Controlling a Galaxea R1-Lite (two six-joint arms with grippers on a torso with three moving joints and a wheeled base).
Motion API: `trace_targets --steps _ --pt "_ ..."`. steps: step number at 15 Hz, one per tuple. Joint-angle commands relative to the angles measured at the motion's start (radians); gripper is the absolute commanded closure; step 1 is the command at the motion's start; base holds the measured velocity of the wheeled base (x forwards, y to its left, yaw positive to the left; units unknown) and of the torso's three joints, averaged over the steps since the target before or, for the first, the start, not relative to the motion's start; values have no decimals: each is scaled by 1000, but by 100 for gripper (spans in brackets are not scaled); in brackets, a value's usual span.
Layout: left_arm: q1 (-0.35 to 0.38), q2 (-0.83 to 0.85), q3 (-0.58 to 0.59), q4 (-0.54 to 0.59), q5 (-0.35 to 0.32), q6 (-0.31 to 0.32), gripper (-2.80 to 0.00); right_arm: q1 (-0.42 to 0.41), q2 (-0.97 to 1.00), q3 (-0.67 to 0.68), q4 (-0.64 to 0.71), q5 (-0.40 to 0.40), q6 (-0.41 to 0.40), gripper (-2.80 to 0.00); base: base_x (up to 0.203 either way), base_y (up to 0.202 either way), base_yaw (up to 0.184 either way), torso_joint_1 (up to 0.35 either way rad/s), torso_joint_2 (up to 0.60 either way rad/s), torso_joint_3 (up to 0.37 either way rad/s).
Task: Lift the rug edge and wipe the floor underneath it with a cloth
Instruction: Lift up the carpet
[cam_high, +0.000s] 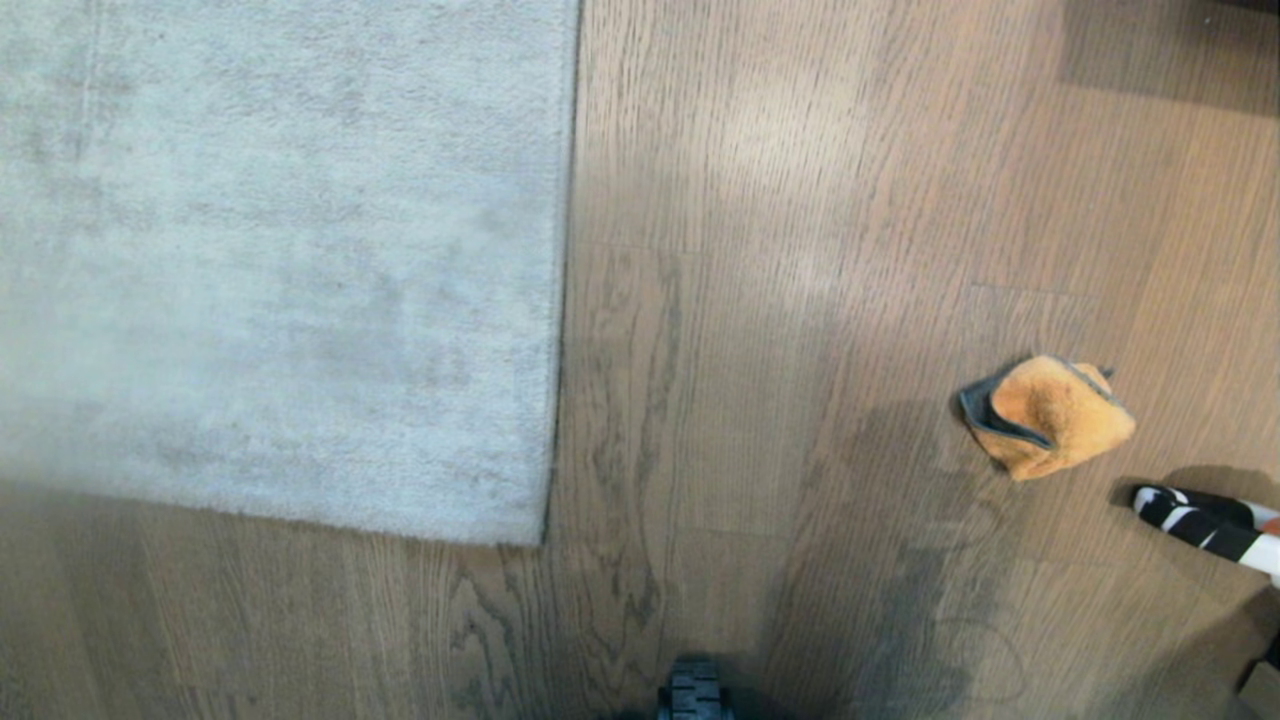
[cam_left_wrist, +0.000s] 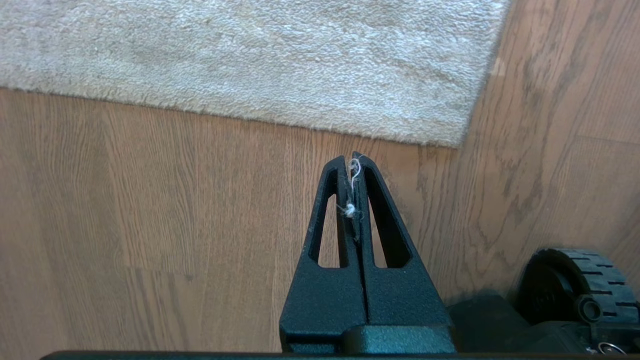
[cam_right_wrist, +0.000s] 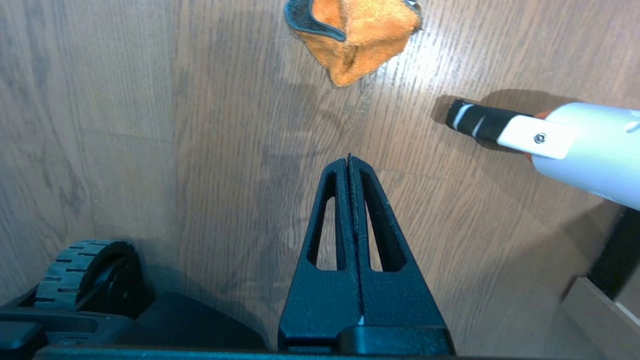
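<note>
Two rug edges show in the head view: the rug (cam_high: 280, 260) fills the upper left of the frame, its right rim running almost straight down just left of centre, its lower rim slanting across the lower left. They meet at a corner (cam_high: 540, 535) left of the frame's middle, and the rug edge (cam_high: 560, 300) lies flat on the floor (cam_high: 760, 300). From that rim a wide band of bare brown planks runs across the centre and right of the frame, open from top to bottom.

At the right of the head view, well apart from the rug, the cloth (cam_high: 1050, 415) sits bunched on the planks, orange and fuzzy with a grey trim turned up on its left side. Just below and to its right, near but not touching, a black-and-white banded tip (cam_high: 1195, 520) reaches in from the right edge; the right wrist view shows it joined to a white tube (cam_right_wrist: 585, 150). A black treaded wheel (cam_high: 693, 695) of the base peeks in at the bottom centre.

Neither arm appears in the head view. The left gripper (cam_left_wrist: 350, 162) hangs over bare floor just short of the rug's lower rim, near the corner, its fingers pressed together with only a wisp of pale lint (cam_left_wrist: 350, 209) caught between them. The right gripper (cam_right_wrist: 349, 159) hangs over open planks, fingers likewise pressed together and empty, with the cloth ahead of its tips and not touched.
</note>
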Motion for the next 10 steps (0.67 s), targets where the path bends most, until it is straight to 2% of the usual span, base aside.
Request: trace_targets --steps 1,10 --pt "0 0 0 0 1 0 0 0 0 0 -1 1 0 0 0 0 0 0 0 0" --pt "0 0 0 0 1 0 0 1 1 0 -1 2 0 0 0 0 0 0 0 0"
